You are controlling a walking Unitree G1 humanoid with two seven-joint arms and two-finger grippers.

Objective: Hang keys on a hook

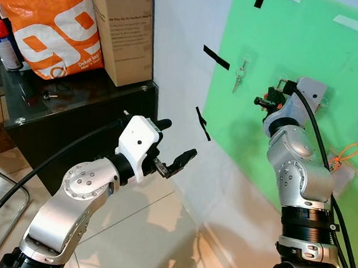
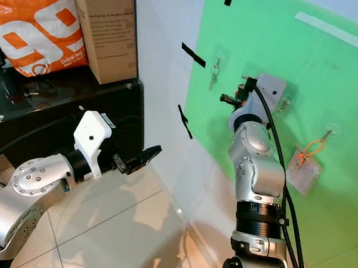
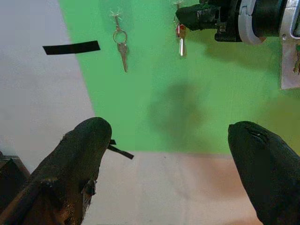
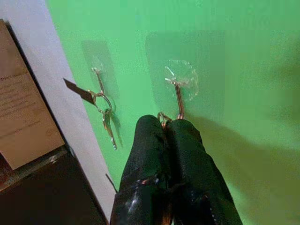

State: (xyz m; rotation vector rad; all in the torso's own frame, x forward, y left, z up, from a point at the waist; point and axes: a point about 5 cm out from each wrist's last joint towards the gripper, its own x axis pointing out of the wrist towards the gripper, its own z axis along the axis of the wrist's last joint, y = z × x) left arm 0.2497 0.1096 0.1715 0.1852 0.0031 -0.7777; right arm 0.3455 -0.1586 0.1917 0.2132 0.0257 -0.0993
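My right gripper is raised against the green wall panel, its fingers shut on a key ring. The ring sits just below a clear adhesive hook, touching or nearly touching it. From the ring hangs a key with a red head. Another key hangs on the neighbouring hook to the left. My left gripper is held out low in front of the wall, open, with nothing between its fingers.
An orange cord with a clear pouch hangs on a hook further right. Black tape strips mark the wall. To the left, a black cabinet carries an orange bag and a cardboard box.
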